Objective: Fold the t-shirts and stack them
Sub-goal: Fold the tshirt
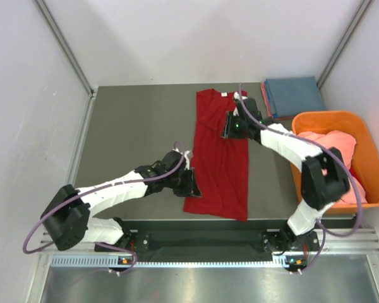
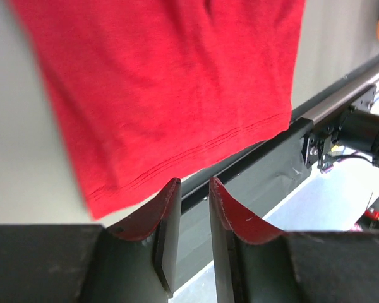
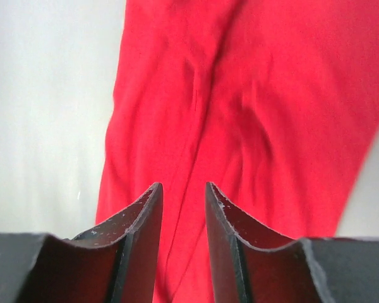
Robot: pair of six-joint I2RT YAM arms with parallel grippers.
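Top external shows the left fingers (image 1: 191,183) at the near-left hem corner of the deep red t-shirt (image 1: 218,161). The shirt lies as a long narrow strip on the grey surface (image 1: 139,126), its neck label (image 1: 224,94) at the far end. In the left wrist view they are slightly parted, gripping nothing. Further up, the right fingers (image 1: 232,126) sit over the shirt's right side, likewise released. Beyond, a folded blue t-shirt (image 1: 295,95) lies in the far right corner beside the orange tub (image 1: 328,117), which holds a salmon-pink t-shirt (image 1: 331,142).

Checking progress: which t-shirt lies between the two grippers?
The red t-shirt, a long strip mid-table. The blue one lies folded at the far corner; the pink one is bunched in the orange tub.
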